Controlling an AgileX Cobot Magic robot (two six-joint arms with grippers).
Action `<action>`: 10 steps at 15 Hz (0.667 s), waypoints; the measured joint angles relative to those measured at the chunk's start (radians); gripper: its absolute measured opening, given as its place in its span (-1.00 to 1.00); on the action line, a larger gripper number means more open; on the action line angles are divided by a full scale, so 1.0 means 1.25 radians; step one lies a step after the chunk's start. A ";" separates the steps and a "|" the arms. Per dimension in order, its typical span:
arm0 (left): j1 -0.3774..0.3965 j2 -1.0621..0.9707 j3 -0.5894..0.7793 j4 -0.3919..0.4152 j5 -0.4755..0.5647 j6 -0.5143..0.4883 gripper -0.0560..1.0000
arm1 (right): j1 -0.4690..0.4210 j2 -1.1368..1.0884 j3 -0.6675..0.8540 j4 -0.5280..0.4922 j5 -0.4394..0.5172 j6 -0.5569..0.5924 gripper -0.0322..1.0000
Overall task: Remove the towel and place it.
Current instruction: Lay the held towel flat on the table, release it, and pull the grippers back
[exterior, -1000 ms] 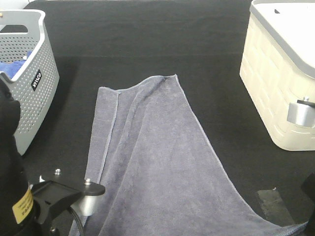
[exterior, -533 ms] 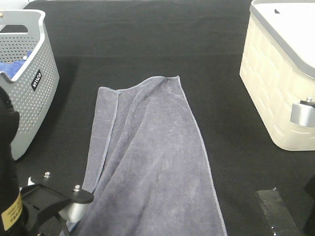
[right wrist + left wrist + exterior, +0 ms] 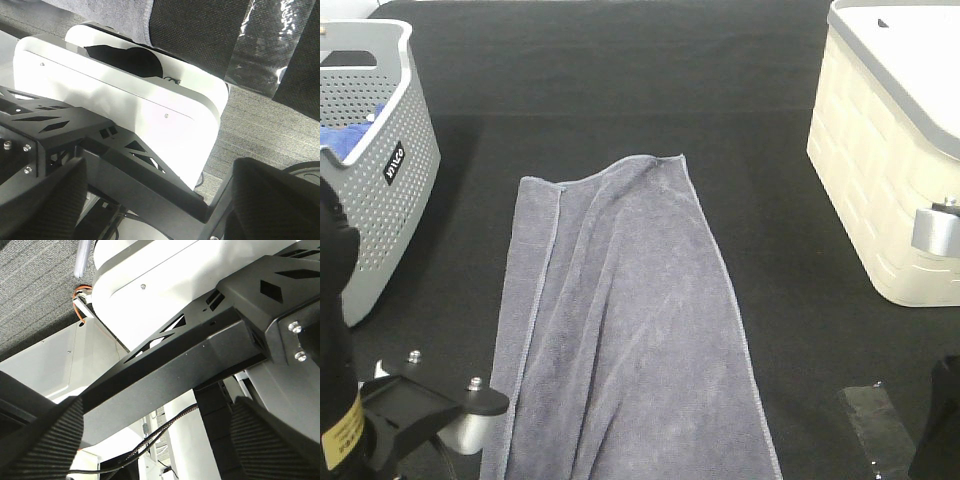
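Black matte table cover [image 3: 620, 90]; flat along its middle lies the towel [image 3: 620, 330] — long slate-grey terry, hemmed, softly ridged. Left gripper [image 3: 155, 440] and right gripper [image 3: 157, 200] sit off its near end, not touching — ribbed pads spread wide, nothing held.

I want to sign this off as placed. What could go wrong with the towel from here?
1. The towel runs out of the high view's near edge; if that end overhangs the table, it may slide off.
2. The left arm hangs close over the towel's left hem and could snag it when moving.
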 joint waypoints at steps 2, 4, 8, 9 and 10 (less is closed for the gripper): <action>0.000 0.000 0.000 0.017 0.002 -0.002 0.55 | 0.000 0.000 0.000 0.000 0.000 0.000 0.51; 0.000 0.000 -0.004 0.036 0.004 -0.002 0.55 | 0.000 0.000 -0.006 0.000 0.000 0.000 0.51; 0.000 0.000 -0.109 0.194 0.006 -0.022 0.53 | 0.000 0.000 -0.075 0.000 -0.013 -0.018 0.51; 0.000 0.000 -0.164 0.300 0.006 -0.062 0.53 | 0.000 0.001 -0.100 0.000 -0.053 -0.031 0.51; 0.000 0.000 -0.192 0.376 0.006 -0.093 0.53 | 0.000 0.001 -0.122 0.000 -0.083 -0.042 0.51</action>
